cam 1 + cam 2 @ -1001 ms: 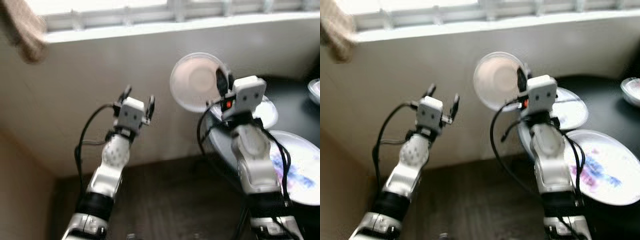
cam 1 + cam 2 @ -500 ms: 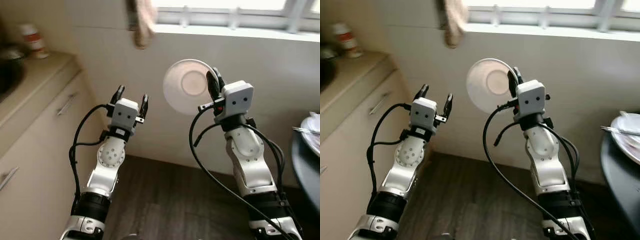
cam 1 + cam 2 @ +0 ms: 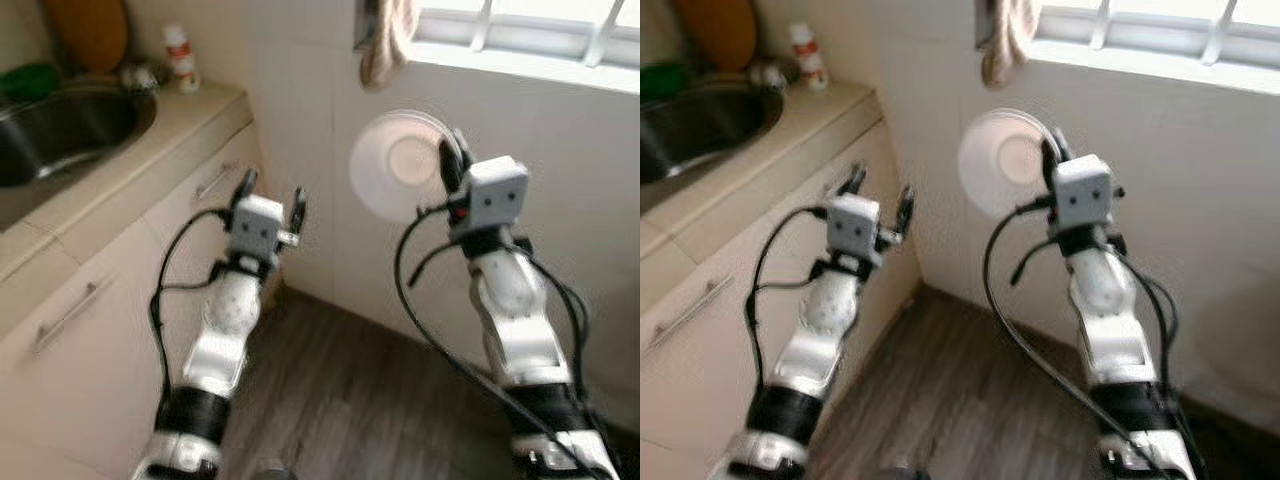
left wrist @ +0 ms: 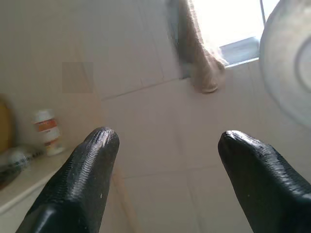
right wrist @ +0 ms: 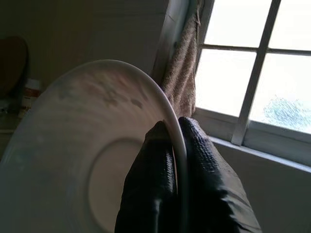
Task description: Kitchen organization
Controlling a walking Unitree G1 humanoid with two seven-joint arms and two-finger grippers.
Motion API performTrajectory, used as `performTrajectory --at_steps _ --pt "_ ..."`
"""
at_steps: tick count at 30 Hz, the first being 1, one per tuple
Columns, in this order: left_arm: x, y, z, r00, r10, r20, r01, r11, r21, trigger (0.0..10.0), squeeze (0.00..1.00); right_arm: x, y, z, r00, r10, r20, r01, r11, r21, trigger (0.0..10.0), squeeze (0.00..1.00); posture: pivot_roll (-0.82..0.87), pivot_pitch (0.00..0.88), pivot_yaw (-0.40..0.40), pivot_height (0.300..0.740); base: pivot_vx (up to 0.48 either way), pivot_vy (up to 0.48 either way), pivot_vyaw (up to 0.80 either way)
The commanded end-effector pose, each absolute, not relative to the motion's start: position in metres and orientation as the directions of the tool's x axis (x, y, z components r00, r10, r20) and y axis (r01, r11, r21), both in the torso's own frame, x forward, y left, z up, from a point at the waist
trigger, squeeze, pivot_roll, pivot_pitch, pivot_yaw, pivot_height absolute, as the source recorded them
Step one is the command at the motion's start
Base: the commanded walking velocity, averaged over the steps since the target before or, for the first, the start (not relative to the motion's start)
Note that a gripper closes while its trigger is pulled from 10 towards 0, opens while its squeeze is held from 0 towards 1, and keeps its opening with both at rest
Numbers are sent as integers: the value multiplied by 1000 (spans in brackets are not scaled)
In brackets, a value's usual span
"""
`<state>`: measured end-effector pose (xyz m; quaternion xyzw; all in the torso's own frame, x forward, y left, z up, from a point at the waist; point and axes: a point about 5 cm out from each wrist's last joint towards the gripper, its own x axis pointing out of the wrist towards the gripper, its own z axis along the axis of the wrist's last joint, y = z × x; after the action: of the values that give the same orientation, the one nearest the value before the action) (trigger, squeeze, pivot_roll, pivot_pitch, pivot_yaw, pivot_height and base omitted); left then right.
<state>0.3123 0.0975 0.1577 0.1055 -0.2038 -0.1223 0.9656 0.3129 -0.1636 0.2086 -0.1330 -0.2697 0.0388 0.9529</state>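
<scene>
Now | right fingers (image 5: 194, 160) pinch rim of round white plate (image 3: 395, 165), upright | left fingers (image 4: 92, 165) spread, empty

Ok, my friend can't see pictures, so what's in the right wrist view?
The right end effector pinches the rim of a white plate between its two black fingers. Behind hang a beige towel and a bright window.

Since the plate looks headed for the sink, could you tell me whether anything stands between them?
The left end effector does: the right end effector holds the plate upright in open air, with the sink beyond the open left end effector.
</scene>
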Motion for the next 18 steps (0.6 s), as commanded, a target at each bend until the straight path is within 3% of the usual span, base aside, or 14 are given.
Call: performTrajectory --at_steps 1,6,18 --pt "313 108 161 889 -251 384 159 953 256 10000 0 313 -154 215 827 174 534 -9 955 -298 0 0 -117 0 0 740 300 0 800" --pt "313 107 161 887 -254 385 162 953 254 10000 0 313 -155 215 828 168 536 3 953 -304 0 0 -117 0 -2 740 299 0 800" --pt "313 107 161 886 -257 386 164 952 257 10000 0 315 -153 214 826 169 537 17 946 -324 0 0 -117 0 -3 740 0 0 800"
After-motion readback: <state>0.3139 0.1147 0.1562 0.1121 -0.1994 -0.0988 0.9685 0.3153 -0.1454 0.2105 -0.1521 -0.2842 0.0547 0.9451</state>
